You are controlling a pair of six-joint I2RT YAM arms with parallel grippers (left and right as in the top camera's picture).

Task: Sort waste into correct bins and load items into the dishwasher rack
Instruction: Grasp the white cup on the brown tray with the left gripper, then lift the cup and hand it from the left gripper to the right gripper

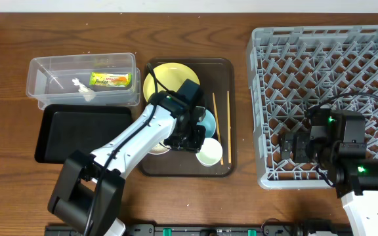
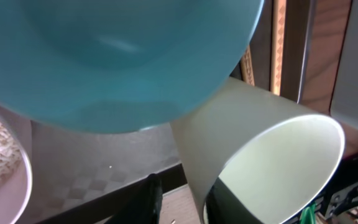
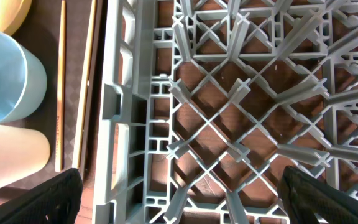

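My left gripper (image 1: 188,140) straddles the wall of the small white cup (image 2: 260,162) near the dishwasher rack (image 1: 327,65) for a rim lift, clamped or not I cannot tell, while my right gripper (image 3: 179,205) hangs spread and empty over that rack.

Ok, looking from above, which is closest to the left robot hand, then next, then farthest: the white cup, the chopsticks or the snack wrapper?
1. White cup: right beside the left gripper, on the brown tray.
2. Chopsticks: a little past the cup, on the same tray.
3. Snack wrapper: farthest, off the tray, inside the clear tub.
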